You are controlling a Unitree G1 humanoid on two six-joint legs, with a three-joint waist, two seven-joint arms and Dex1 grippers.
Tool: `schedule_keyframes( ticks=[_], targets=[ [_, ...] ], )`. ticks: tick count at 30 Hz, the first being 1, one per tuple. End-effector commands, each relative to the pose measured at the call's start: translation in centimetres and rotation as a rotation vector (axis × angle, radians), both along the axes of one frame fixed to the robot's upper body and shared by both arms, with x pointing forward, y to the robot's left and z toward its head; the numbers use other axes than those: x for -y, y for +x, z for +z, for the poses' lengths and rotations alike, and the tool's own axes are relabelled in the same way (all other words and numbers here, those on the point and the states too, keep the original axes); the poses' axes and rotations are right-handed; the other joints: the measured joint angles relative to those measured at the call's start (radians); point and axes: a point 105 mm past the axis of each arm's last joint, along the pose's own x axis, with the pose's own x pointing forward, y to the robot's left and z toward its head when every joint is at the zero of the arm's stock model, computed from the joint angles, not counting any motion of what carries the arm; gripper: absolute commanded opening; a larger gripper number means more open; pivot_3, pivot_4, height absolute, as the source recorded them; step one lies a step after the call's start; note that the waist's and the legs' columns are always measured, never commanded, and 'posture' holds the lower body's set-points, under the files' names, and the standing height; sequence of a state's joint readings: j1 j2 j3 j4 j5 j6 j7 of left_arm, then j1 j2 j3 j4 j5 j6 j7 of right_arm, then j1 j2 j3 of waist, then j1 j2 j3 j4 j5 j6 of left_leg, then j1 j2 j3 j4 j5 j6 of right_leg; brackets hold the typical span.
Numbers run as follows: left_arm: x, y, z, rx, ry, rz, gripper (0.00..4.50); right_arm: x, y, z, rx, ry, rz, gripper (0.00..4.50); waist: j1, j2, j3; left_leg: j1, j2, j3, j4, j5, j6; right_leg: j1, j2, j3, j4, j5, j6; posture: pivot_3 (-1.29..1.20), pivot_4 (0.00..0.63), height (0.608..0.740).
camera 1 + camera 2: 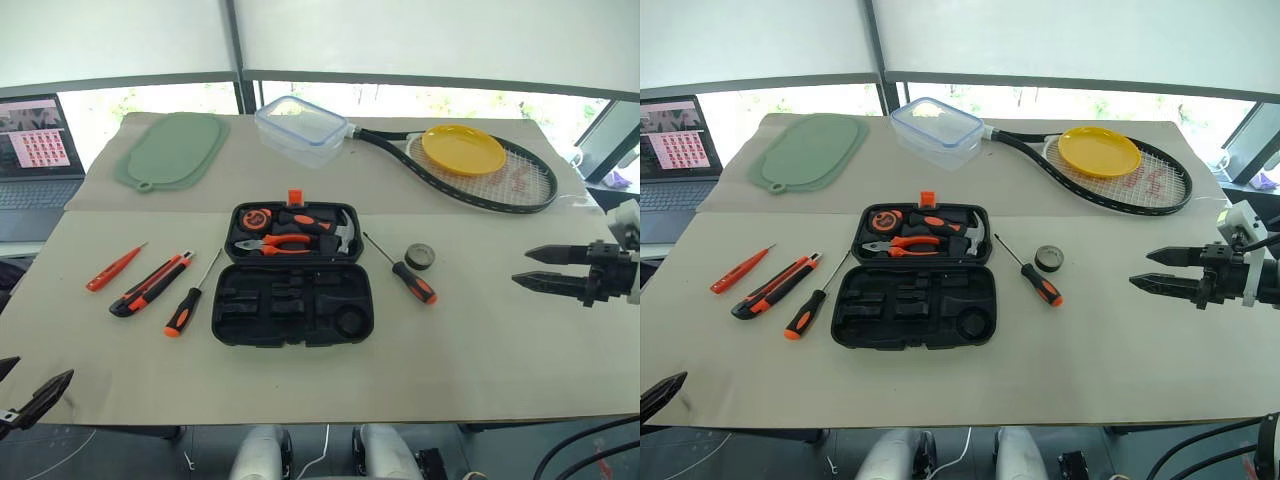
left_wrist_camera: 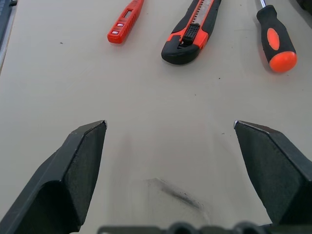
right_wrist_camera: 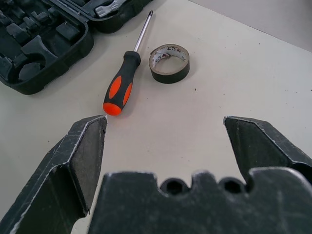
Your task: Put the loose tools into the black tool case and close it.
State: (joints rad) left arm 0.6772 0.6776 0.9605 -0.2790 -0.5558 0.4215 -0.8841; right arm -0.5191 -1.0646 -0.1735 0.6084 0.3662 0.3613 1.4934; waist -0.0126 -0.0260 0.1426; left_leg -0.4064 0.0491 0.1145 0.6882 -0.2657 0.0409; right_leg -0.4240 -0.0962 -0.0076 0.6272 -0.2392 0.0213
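The black tool case lies open mid-table; its far half holds pliers, a hammer and a tape measure. Left of it lie a slim red screwdriver, an orange-and-black utility knife and a black-orange screwdriver. To the case's right rest another black-orange screwdriver and a small dark tape roll. My right gripper hovers open at the right edge, apart from the tape roll. My left gripper stands open near the front left corner, short of the utility knife.
At the back lie a green mat, a clear plastic container, and a racket with a yellow plate on it. A laptop sits off the table's left side.
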Motion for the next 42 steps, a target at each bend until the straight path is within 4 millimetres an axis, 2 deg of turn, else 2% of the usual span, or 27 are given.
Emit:
schedule_keyframes(
  ticks=[1,4,7,12,17,20,22,25,27,29,32,33,36,42],
  targets=[
    [0.5,0.3,0.4,-0.008,0.025,-0.024,4.5,-0.5,0.2,1.1,0.046,-0.004,0.011,4.46,0.0,0.0,0.0,0.0,0.0,0.0,0.0,0.0,0.0,0.0,0.0,0.0,0.0,0.0,0.0,0.0,0.15,0.738],
    [1.1,1.3,0.7,0.006,0.017,-0.031,4.5,-0.9,0.2,1.1,0.073,-0.021,0.005,4.46,0.001,0.0,0.0,0.0,0.0,0.0,0.0,0.0,0.0,0.0,0.0,0.0,0.0,0.0,0.0,0.0,0.15,0.738],
    [3.1,2.4,1.1,0.008,0.015,-0.09,4.5,-1.7,0.4,1.7,0.114,-0.035,0.007,4.46,0.002,0.0,0.0,0.0,0.0,0.0,0.0,0.0,0.0,0.0,0.0,0.0,0.0,0.0,0.0,0.0,0.15,0.738],
    [5.9,5.2,2.3,0.038,0.077,-0.139,4.5,-4.8,0.0,3.5,0.152,0.009,0.09,4.46,0.003,0.001,0.0,0.0,0.0,0.0,0.0,0.0,0.0,0.001,0.0,0.0,0.001,0.002,0.003,0.0,0.15,0.738],
    [7.8,7.3,2.4,-0.006,0.031,-0.146,4.5,-7.8,-3.1,4.5,0.198,0.031,0.237,4.46,0.009,0.0,0.0,0.0,0.0,-0.001,-0.001,0.0,-0.001,0.002,0.002,-0.001,0.002,0.004,0.007,0.0,0.15,0.738],
    [8.9,8.7,1.9,-0.064,-0.019,-0.137,4.5,-10.0,-6.1,5.1,0.234,0.035,0.35,4.46,0.018,0.0,0.0,0.0,0.0,-0.001,-0.001,0.0,-0.001,0.001,0.002,0.0,0.002,0.005,0.008,0.0,0.15,0.738],
    [9.8,9.2,1.1,-0.114,-0.034,-0.159,4.5,-11.1,-8.1,5.3,0.263,0.021,0.404,4.46,0.022,0.0,0.0,0.0,0.0,-0.002,-0.001,0.0,-0.001,0.002,0.003,-0.001,0.002,0.005,0.008,0.0,0.15,0.738],
    [10.0,9.7,-0.4,-0.172,-0.011,-0.153,4.5,-12.4,-10.7,5.2,0.284,0.014,0.454,4.46,0.024,-0.001,0.0,0.001,0.0,-0.002,-0.001,0.0,-0.001,0.002,0.004,-0.001,0.002,0.005,0.008,0.0,0.15,0.738],
    [10.1,10.1,-1.3,-0.191,-0.009,-0.158,4.5,-14.1,-9.5,5.8,0.299,0.019,0.477,4.46,0.019,-0.002,-0.001,0.001,0.0,-0.002,-0.001,0.0,-0.001,0.003,0.004,0.0,0.001,0.005,0.008,0.0,0.15,0.738],
    [9.9,10.7,-2.0,-0.203,0.013,-0.146,4.5,-15.8,-7.0,6.0,0.305,0.029,0.474,4.46,0.001,-0.002,0.001,0.006,0.0,0.001,-0.001,0.001,-0.002,0.004,0.005,0.004,0.002,0.005,0.007,0.0,0.15,0.738],
    [9.6,11.2,-3.0,-0.223,0.056,-0.154,4.5,-16.5,-6.2,5.8,0.298,0.028,0.475,4.46,0.001,-0.008,0.003,0.007,0.0,0.0,-0.002,0.004,-0.004,0.003,0.006,0.005,0.002,0.003,-0.002,0.0,0.15,0.738],
    [10.3,11.7,-3.2,-0.218,0.019,-0.174,4.5,-16.4,-6.2,5.6,0.295,0.029,0.474,4.46,0.006,-0.009,0.003,0.006,0.0,-0.001,-0.003,0.004,-0.004,0.002,0.006,0.004,0.002,0.003,-0.002,0.0,0.15,0.738],
    [11.6,12.4,-4.0,-0.222,-0.042,-0.21,3.78,-16.2,-6.2,5.1,0.294,0.029,0.474,4.5,0.031,-0.008,0.003,0.005,-0.001,-0.001,-0.005,0.004,-0.004,0.002,0.004,0.002,0.002,0.005,0.003,0.0,0.15,0.738],
    [11.5,12.5,-3.8,-0.212,-0.059,-0.196,1.63,-15.9,-6.3,4.9,0.298,0.026,0.479,4.5,0.038,-0.007,0.003,0.003,-0.002,-0.001,-0.005,0.004,-0.003,0.002,0.002,0.0,0.001,0.006,0.006,0.0,0.15,0.738]
  ],
)
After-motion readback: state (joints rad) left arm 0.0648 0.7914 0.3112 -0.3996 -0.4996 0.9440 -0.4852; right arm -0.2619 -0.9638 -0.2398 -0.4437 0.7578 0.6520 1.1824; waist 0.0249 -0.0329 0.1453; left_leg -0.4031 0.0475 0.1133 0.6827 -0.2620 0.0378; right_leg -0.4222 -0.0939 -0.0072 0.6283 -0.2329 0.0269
